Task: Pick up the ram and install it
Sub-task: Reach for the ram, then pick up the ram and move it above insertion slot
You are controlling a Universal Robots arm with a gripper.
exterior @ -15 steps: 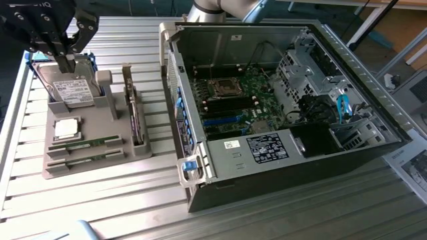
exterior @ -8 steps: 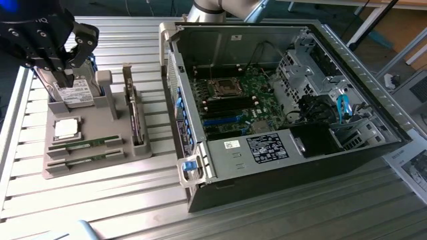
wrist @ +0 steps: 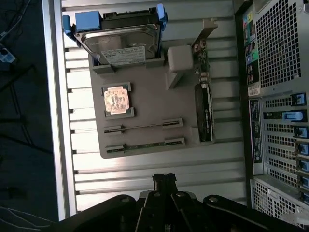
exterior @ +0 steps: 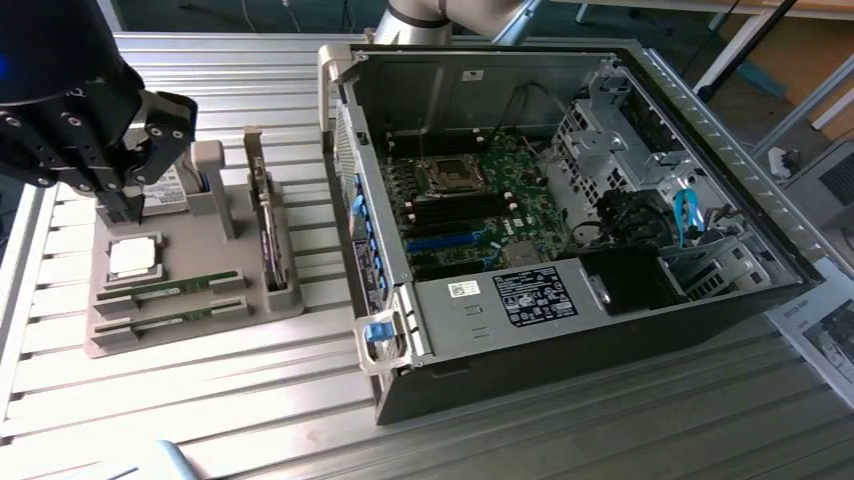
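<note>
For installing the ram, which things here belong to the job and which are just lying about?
Job: ram stick, second ram stick, motherboard in the open computer case, shut claw.
Lying about: hard drive, processor chip, expansion card, grey holder.

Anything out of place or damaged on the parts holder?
Nothing stands out. Both thin green RAM sticks lie straight in their slots on the grey plastic holder, the square silver processor sits in its recess, and the black gripper hangs shut above, empty.
</note>
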